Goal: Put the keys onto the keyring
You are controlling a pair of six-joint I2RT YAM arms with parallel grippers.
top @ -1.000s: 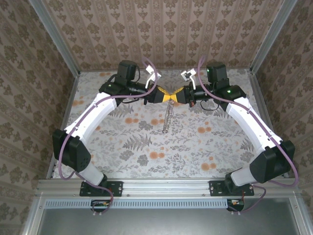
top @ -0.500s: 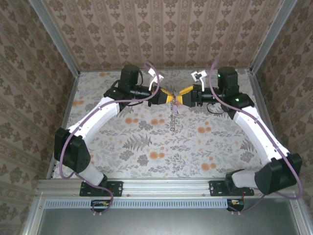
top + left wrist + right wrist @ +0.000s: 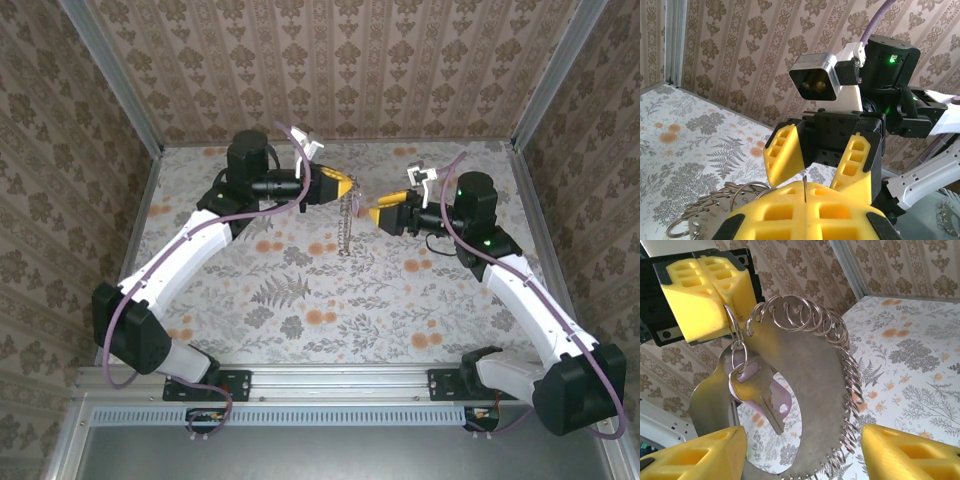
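The keyring [image 3: 815, 370] is a flat grey metal plate with a large hole, edged with several split rings. It hangs above the table from my left gripper [image 3: 715, 287], whose yellow fingers are shut on one small ring at the top. One of the keys [image 3: 760, 400], pale metal with a purple-pink part behind it, dangles from that ring. From above, the keyring [image 3: 347, 225] hangs below my left gripper [image 3: 346, 188]. My right gripper [image 3: 372, 213] stands open just right of it, holding nothing. The left wrist view shows my left gripper [image 3: 805, 197] pinching a thin wire, facing my open right gripper [image 3: 821, 157].
The floral table [image 3: 300, 290] lies under both arms. Patterned walls [image 3: 350, 70] and metal frame posts [image 3: 115, 80] close in the back and sides. A metal rail [image 3: 340, 380] runs along the near edge.
My right gripper has opened, let go and drawn back to the right and lower. My left arm has shifted slightly with the keyring, which now hangs from it alone.
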